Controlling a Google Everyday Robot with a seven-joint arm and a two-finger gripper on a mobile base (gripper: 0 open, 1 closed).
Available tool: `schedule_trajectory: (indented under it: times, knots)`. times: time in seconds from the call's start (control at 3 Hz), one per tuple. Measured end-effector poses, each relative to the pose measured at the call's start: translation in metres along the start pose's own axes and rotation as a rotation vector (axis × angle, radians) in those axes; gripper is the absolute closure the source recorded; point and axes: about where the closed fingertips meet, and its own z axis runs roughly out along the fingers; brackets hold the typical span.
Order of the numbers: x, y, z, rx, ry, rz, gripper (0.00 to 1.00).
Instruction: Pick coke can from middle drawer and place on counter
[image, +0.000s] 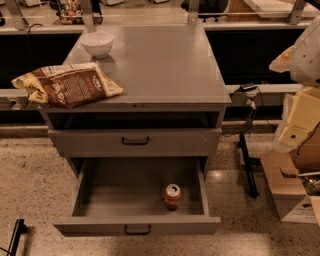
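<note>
Coke can (172, 196) stands upright in the open middle drawer (100, 200), near its front, right of centre. On the counter (160, 65) we see a white bowl (97, 43) far left and a chip bag (67, 84) near left. Our gripper (289, 60) hangs beyond the counter's right edge — it is open.

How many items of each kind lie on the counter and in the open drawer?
white bowl: 1, on the counter
chip bag: 1, on the counter
coke can: 1, in the middle drawer
Total: 3
The gripper is at the right edge, apart from them.
</note>
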Motion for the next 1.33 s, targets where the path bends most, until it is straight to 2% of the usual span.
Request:
schedule_trajectory:
  times: [0.33,0.67,1.0,1.33]
  knots:
    - [0.0,0.0,0.0,0.0,0.0,0.0,0.0]
    - [-0.006,-0.003,0.032,-0.02,-0.05,-0.003,0.0]
    - [-0.019,0.008,0.073,-0.003,-0.144,-0.059,0.0]
    - [-0.025,-0.005,0.075,0.06,-0.168,-0.066,0.0]
